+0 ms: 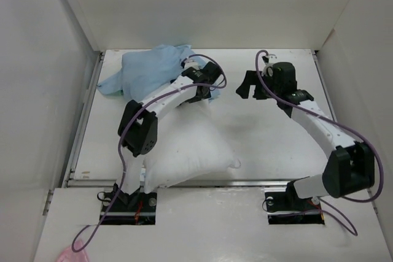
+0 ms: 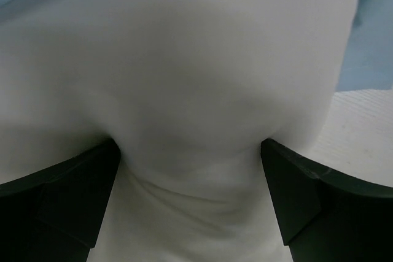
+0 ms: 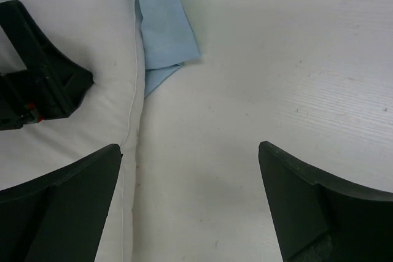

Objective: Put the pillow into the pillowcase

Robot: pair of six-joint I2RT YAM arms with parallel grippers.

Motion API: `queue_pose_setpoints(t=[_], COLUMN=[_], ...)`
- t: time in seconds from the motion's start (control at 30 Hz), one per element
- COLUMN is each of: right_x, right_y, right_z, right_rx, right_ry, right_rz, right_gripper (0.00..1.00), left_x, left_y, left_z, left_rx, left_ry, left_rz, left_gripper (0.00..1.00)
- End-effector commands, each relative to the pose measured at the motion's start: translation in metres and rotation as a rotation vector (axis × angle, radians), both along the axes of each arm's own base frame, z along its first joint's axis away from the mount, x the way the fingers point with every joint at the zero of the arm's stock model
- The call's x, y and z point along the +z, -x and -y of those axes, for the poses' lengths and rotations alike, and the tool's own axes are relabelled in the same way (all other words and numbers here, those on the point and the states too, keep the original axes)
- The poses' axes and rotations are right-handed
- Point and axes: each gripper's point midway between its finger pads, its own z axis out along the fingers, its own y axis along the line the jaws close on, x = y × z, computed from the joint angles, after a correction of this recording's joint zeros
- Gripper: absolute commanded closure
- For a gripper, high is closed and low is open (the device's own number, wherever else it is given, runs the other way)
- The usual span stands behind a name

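The white pillow (image 1: 187,148) lies slanted on the table's left half, its far end tucked against the light blue pillowcase (image 1: 147,72), which is bunched at the back left. My left gripper (image 1: 206,88) presses down on that far end. In the left wrist view my left gripper (image 2: 189,145) is open, both fingers sunk into the pillow (image 2: 184,59), which bulges between them; pillowcase (image 2: 368,41) shows at the right. My right gripper (image 1: 249,85) hovers open over bare table, right of the pillow. In the right wrist view my right gripper (image 3: 189,146) holds nothing, with the pillow (image 3: 92,29) and a pillowcase corner (image 3: 163,35) on the left.
White walls (image 1: 37,90) box in the table on the left, back and right. A metal rail (image 1: 202,183) runs along the near edge, in front of the arm bases. The left gripper's black body (image 3: 37,84) shows at the left in the right wrist view.
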Motion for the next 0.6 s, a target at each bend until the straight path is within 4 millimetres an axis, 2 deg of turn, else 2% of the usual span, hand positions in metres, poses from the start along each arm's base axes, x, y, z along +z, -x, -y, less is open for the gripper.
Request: queue_pose_setpoints(t=[0.0, 0.03, 0.07, 0.1, 0.13, 0.17, 0.2, 0.23, 0.27, 0.3, 0.33, 0.37, 0.43, 0.47, 0.5, 0.53, 0.57], right_x=[-0.004, -0.005, -0.006, 0.003, -0.012, -0.017, -0.019, -0.001, -0.025, -0.024, -0.011, -0.028, -0.037, -0.024, -0.046, -0.048, -0.049], right_y=[-0.031, -0.04, -0.05, -0.057, -0.077, -0.087, -0.094, -0.11, -0.121, -0.125, -0.133, -0.142, -0.158, -0.168, -0.174, -0.177, -0.179], right_z=[-0.018, -0.023, -0.03, -0.046, -0.055, -0.062, -0.072, -0.081, -0.091, -0.099, -0.107, -0.116, -0.124, -0.132, -0.137, -0.141, -0.153], right_rx=[0.074, 0.096, 0.13, 0.214, 0.247, 0.288, 0.336, 0.375, 0.415, 0.458, 0.502, 0.499, 0.462, 0.471, 0.489, 0.502, 0.54], right_ry=[0.009, 0.009, 0.002, -0.031, -0.039, -0.032, -0.057, -0.069, -0.087, -0.109, -0.13, -0.124, -0.1, -0.104, -0.109, -0.123, -0.137], right_rz=[0.044, 0.055, 0.077, 0.121, 0.142, 0.163, 0.166, 0.228, 0.191, 0.2, 0.242, 0.234, 0.238, 0.278, 0.24, 0.233, 0.241], right_gripper=[0.02, 0.02, 0.02, 0.02, 0.02, 0.02, 0.02, 0.02, 0.02, 0.02, 0.02, 0.02, 0.02, 0.02, 0.02, 0.06, 0.16], left_x=[-0.051, -0.062, -0.073, -0.077, -0.084, -0.083, -0.073, -0.069, -0.059, -0.038, -0.027, -0.022, 0.005, 0.013, 0.02, 0.025, 0.031], left_y=[-0.002, -0.001, -0.003, -0.003, 0.0, -0.001, 0.0, -0.002, -0.003, -0.005, -0.007, -0.003, -0.005, -0.006, -0.006, -0.006, -0.007], left_z=[-0.013, -0.007, -0.011, -0.008, -0.008, -0.01, -0.013, -0.014, -0.018, -0.02, -0.022, -0.027, -0.034, -0.033, -0.035, -0.036, -0.035], left_rx=[0.057, 0.023, 0.024, 0.012, 0.01, 0.024, 0.027, 0.023, 0.03, 0.035, 0.039, 0.043, 0.061, 0.062, 0.056, 0.056, 0.045], left_ry=[-0.092, -0.08, -0.095, -0.084, -0.087, -0.09, -0.09, -0.084, -0.093, -0.071, -0.061, -0.066, -0.037, -0.02, -0.025, -0.017, -0.012], left_rz=[-0.107, -0.14, -0.157, -0.163, -0.184, -0.172, -0.153, -0.125, -0.097, -0.047, -0.015, -0.005, 0.059, 0.081, 0.094, 0.104, 0.118], left_gripper=[0.0, 0.04, 0.19, 0.44, 0.81, 1.0, 1.0, 1.0, 1.0, 1.0, 1.0, 1.0, 1.0, 1.0, 1.0, 1.0, 1.0])
